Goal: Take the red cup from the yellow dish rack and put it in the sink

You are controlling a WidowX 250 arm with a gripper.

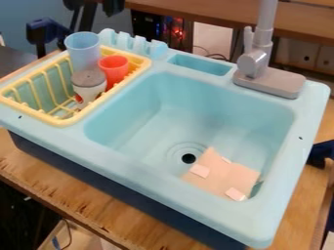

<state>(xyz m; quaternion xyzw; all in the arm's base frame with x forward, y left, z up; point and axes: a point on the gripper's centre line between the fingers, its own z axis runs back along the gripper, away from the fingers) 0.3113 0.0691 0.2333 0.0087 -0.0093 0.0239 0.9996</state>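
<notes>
At upper left, the pincer (91,4), wide open, is beyond a yellow dish rack (73,120) holding a blue cup (83,49), red cup (114,69) and grey-topped bottle (89,84).

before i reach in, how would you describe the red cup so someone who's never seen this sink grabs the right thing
Find the light blue toy sink, then the yellow rack at its left end in the view. The red cup is inside, on the basin side: shorter than the blue cup, and open-topped, unlike the grey-topped white container.
</notes>
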